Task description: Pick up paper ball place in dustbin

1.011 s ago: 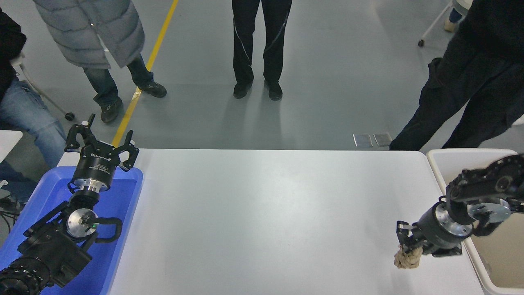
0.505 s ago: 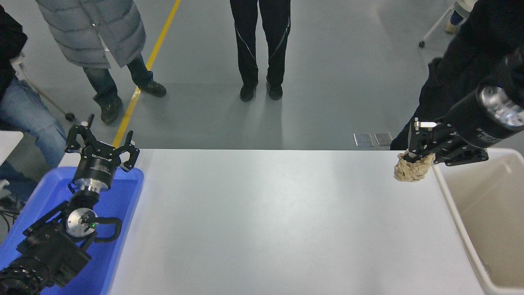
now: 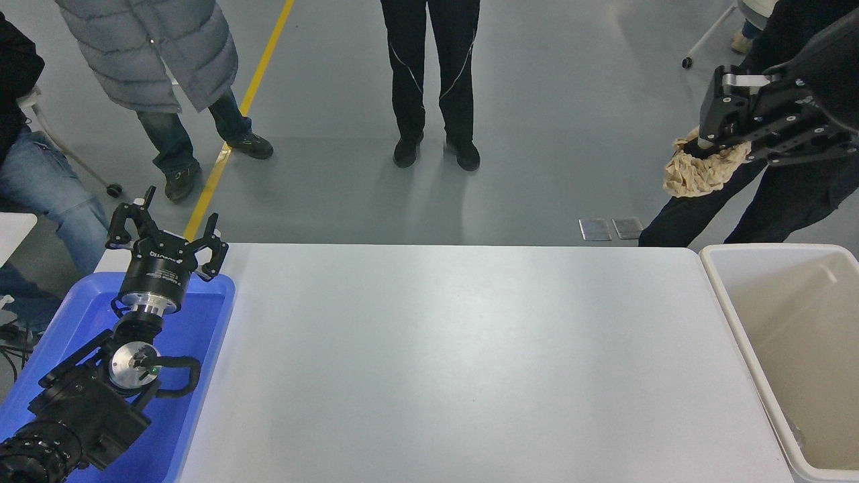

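Right tool (image 3: 713,149): mine, raised high at the upper right, clamped on the paper ball (image 3: 701,171), which hangs below the tips, clear of the desk (image 3: 456,362).

Paper ball: a tan crumpled wad, held in the air, seen against a standing person's dark trousers (image 3: 778,194). It sits up and to the left of the dustbin (image 3: 728,305), not yet over its opening as far as this view lets me judge.

Why so high: I judge the lift gives the wad clearance over the bin's rounded rim before any move across.

Dustbin: off-white, beige inside, standing against the desk's right edge, its mouth open upward; I see nothing lying in the part that shows.

Left tool (image 3: 164,235): parked at the lower left above the blue tray (image 3: 201,335), fingers spread apart, holding nothing.

Stage: pick-up done, placing not yet done.

Next, as I judge it: carry the wad right and toward me until it is over the bin, then let go.

Risk: crumpled paper is light and springy, so a release near the rim could bounce it onto the desk.

Onlookers: 3 people (image 3: 433,74) stand on the grey floor beyond the desk, 1 more sits at the far left.
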Controlling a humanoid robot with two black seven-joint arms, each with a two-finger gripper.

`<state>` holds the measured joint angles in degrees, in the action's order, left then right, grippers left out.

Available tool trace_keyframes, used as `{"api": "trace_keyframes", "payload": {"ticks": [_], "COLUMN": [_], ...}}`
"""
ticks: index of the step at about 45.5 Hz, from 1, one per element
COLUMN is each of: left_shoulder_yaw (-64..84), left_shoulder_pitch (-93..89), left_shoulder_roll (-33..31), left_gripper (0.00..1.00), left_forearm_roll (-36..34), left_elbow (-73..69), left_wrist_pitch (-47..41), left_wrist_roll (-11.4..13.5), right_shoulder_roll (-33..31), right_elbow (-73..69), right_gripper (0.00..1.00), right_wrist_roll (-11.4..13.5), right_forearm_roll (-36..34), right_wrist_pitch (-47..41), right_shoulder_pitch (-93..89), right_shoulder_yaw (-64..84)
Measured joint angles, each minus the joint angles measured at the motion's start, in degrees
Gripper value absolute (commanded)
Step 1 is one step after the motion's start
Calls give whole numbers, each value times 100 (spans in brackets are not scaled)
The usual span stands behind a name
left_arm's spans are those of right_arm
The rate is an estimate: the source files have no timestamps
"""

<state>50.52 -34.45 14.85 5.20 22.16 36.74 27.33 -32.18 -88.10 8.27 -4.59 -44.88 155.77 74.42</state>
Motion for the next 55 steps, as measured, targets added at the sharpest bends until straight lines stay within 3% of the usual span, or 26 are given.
{"api": "trace_keyframes", "payload": {"ticks": [22,33,46,55], "left_shoulder_yaw": [1,-2,0,2], "left_shoulder_pitch": [0,0,1,0], "left_shoulder_roll": [1,1,0,1], "left_gripper": [98,98,98,98], "left_forearm_roll": [6,0,-1,4], "left_elbow": [0,-2,0,0], "left_wrist_pitch": [-1,-1,-1,-1], "left_wrist_roll": [0,0,0,0], "right_shoulder_roll": [-2,-582,-1315,-1464], "right_elbow": [258,961,2065,3190], "right_gripper": [0,0,0,0], "right_wrist_roll": [22,34,36,34], "right_forearm_roll": [146,224,187,174], "right_wrist_pitch": [-11,6,2265,3247], "right_shoulder_pitch": [-190,-1219,-4143,-6231], "right_shoulder_yaw": [1587,2204,1472,313]}}
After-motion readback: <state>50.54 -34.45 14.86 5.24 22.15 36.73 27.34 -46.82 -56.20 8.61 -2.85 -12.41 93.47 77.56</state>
